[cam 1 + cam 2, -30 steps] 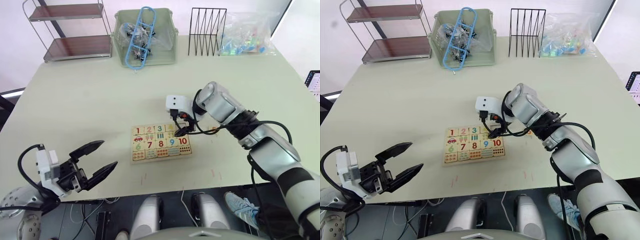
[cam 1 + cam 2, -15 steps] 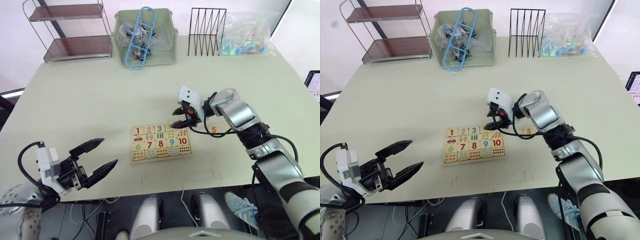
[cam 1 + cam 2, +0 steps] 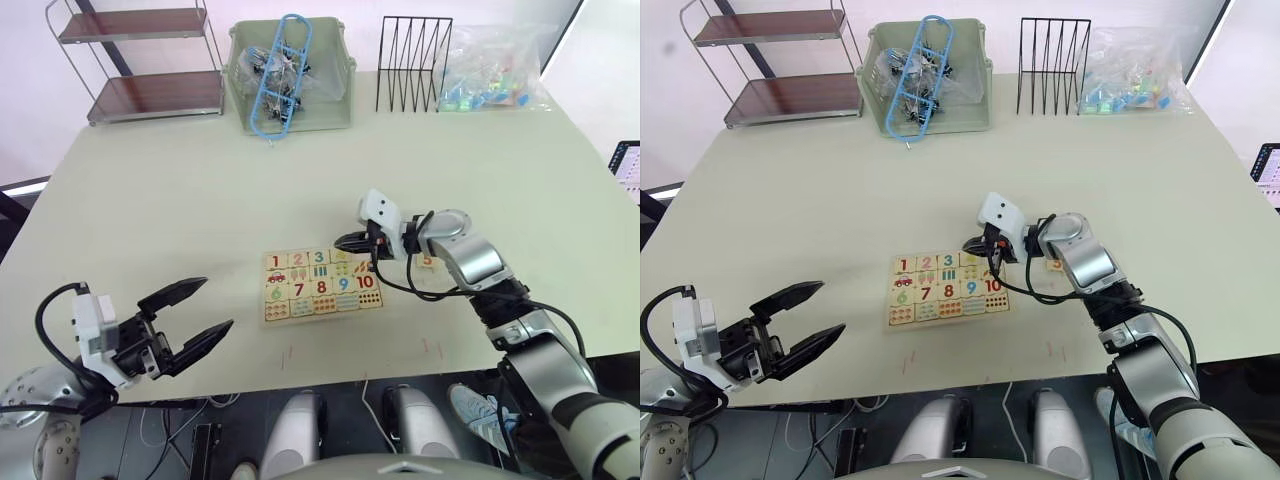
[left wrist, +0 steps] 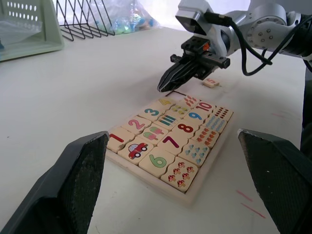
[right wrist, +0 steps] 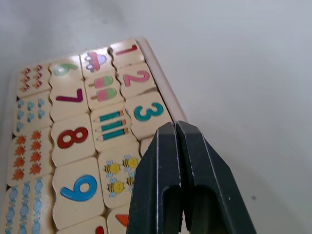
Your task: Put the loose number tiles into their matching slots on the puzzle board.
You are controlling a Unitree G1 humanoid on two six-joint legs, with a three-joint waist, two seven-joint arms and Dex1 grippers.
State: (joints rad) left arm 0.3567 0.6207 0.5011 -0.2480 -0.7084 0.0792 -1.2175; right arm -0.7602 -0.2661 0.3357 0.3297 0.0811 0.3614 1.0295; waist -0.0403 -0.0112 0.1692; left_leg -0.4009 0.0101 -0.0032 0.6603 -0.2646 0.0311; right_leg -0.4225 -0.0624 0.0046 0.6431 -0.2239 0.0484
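the right gripper (image 3: 345, 242) is seen pressed together, empty, at the puzzle board's (image 3: 322, 281) far edge near tile 4 (image 4: 166, 102). tile 5 (image 3: 427, 260) lies loose on the table (image 3: 180, 200) beside it. the left gripper (image 3: 190, 318) is spread wide, well apart.

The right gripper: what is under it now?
Under the shut right gripper lies the puzzle board's far edge by tile 4. The spot below the tips is in view.

Shelf rack (image 3: 140, 60), green bin (image 3: 290, 80), wire rack (image 3: 413, 62), clear bag (image 3: 492, 70).
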